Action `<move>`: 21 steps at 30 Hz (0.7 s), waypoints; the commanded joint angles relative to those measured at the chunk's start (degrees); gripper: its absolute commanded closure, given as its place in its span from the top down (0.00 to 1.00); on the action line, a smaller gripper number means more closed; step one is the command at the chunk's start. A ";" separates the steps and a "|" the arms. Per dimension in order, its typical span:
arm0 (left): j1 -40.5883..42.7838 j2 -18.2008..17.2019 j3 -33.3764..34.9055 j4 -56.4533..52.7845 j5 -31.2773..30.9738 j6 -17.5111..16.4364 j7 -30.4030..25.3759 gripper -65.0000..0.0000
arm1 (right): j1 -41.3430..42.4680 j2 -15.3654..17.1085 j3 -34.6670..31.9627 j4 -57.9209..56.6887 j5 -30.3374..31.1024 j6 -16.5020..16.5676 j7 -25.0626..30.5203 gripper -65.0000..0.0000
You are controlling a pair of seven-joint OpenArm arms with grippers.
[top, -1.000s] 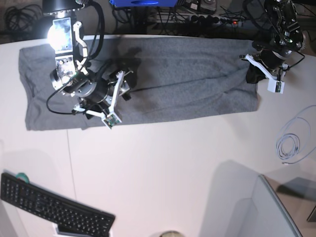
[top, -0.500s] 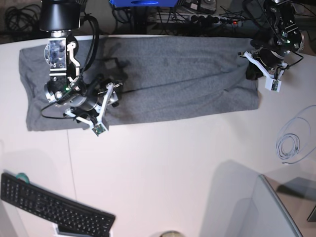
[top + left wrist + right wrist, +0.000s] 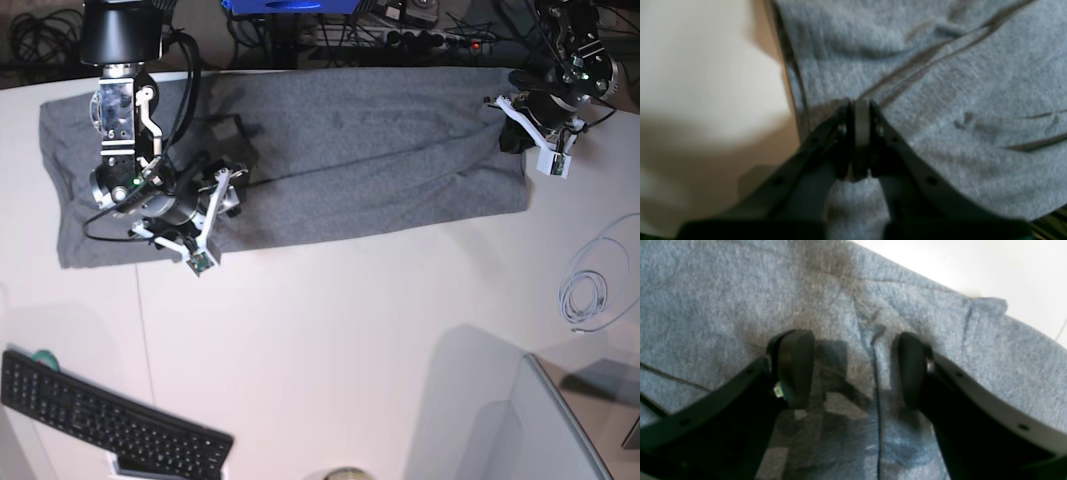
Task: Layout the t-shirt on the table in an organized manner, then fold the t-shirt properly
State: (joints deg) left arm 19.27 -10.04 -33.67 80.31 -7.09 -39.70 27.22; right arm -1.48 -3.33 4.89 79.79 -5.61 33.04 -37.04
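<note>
The grey t-shirt [image 3: 350, 150] lies as a long band across the far side of the white table [image 3: 330, 330]. At the shirt's right end my left gripper [image 3: 512, 138] is shut on the t-shirt. In the left wrist view its jaws [image 3: 861, 133] are pinched together near the shirt's edge [image 3: 940, 100], and creases run out from the tips. Over the shirt's left part my right gripper [image 3: 230, 190] stands open. In the right wrist view, my right gripper [image 3: 855, 370] has a fold line of the t-shirt [image 3: 740, 290] running between its fingers, and nothing is held.
A black keyboard [image 3: 110, 425] lies at the near left corner. A coiled white cable [image 3: 590, 290] rests at the right edge. A grey panel [image 3: 500, 420] stands at the near right. Cables and a power strip [image 3: 420, 38] lie beyond the far edge.
My right arm has moved left along the shirt with its jaws still open. The left gripper has drawn the shirt's right end outward, flattening the creases there.
</note>
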 commanded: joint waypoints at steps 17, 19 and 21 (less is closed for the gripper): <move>6.36 0.42 -11.30 11.86 -1.13 -0.30 -0.89 0.31 | 1.08 0.04 7.38 9.57 0.55 -0.11 0.86 0.58; 6.54 2.44 -11.47 14.15 -1.92 -0.30 -0.89 0.31 | 1.26 0.30 12.04 10.89 0.55 -0.11 0.86 0.58; 6.36 4.55 -10.94 14.94 -4.56 -0.30 -0.89 0.30 | 2.57 1.09 16.61 10.19 0.55 -0.11 0.95 0.58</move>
State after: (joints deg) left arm 25.41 -4.82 -44.36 94.39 -11.49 -39.66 27.16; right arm 0.10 -2.83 21.56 89.17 -5.34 33.08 -37.19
